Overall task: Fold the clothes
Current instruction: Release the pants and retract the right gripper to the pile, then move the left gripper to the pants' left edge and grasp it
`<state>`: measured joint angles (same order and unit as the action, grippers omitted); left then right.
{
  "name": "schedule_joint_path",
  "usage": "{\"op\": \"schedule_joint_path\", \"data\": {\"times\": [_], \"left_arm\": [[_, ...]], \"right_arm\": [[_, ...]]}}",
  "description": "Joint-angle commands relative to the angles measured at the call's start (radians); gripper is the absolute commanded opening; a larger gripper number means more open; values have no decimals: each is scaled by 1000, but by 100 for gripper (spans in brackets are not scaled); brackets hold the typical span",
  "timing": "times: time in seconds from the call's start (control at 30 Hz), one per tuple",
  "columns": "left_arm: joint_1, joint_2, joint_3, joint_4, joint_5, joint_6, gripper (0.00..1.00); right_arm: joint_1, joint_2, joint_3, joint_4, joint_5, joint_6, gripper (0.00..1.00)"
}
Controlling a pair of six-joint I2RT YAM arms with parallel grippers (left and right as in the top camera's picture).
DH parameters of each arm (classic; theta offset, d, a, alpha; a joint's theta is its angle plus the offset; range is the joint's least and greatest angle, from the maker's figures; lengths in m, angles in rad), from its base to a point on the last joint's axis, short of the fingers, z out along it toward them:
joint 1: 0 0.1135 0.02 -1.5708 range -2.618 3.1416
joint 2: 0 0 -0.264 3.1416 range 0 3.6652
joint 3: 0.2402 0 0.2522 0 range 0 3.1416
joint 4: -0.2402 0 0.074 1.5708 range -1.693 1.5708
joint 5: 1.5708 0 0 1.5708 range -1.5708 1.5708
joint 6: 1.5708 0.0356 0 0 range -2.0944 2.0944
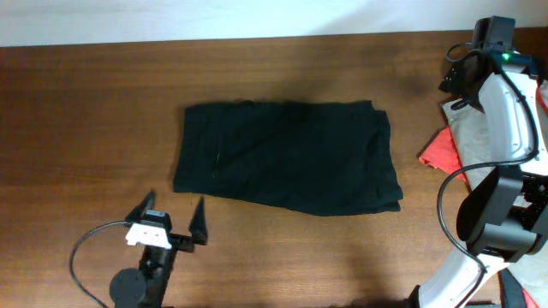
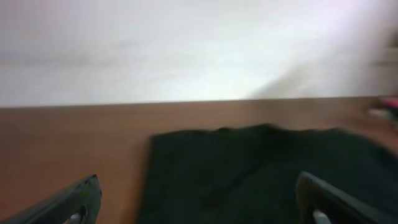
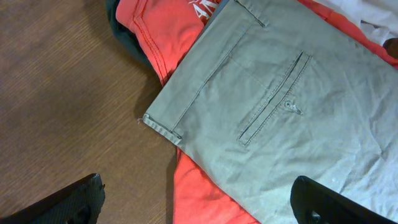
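Observation:
The black garment [image 1: 287,156] lies flat and folded into a rectangle in the middle of the table. It also shows in the left wrist view [image 2: 261,168], blurred. My left gripper [image 1: 175,204] is open and empty, just in front of the garment's near left corner, and its fingers [image 2: 199,186] are wide apart. My right gripper [image 3: 198,186] is open and empty above the pile at the right edge. There the khaki-grey trousers [image 3: 280,106] lie on top of the red garment [image 3: 205,193].
The pile shows at the table's right edge in the overhead view, with the red garment [image 1: 438,150] and the khaki-grey trousers [image 1: 467,128] partly hidden by the right arm [image 1: 505,103]. A dark garment edge [image 3: 127,40] peeks out beside the red one. A white wall runs along the far edge.

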<state>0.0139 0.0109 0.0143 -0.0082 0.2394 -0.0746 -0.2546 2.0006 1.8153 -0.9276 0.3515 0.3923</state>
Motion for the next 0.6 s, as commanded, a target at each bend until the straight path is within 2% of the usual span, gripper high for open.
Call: {"op": "schedule_joint_path", "data": {"times": [0.0, 0.1, 0.23, 0.37, 0.47, 0.5, 0.57], "left_arm": [[2, -5, -5, 123, 350, -52, 99], [2, -5, 2, 317, 409, -72, 99], [2, 52, 93, 282, 409, -71, 99], [2, 281, 342, 43, 413, -62, 99], [2, 622, 673, -342, 425, -11, 99], [2, 720, 755, -410, 439, 0, 99], [2, 878, 838, -438, 517, 0, 99]], "right_arm": [[-2, -8, 6, 0, 23, 5, 99], [-2, -8, 6, 0, 23, 5, 99], [-2, -8, 6, 0, 23, 5, 99], [-2, -8, 6, 0, 23, 5, 99], [-2, -8, 6, 0, 23, 5, 99], [-2, -8, 6, 0, 23, 5, 99], [-2, -8, 6, 0, 23, 5, 99]]}}
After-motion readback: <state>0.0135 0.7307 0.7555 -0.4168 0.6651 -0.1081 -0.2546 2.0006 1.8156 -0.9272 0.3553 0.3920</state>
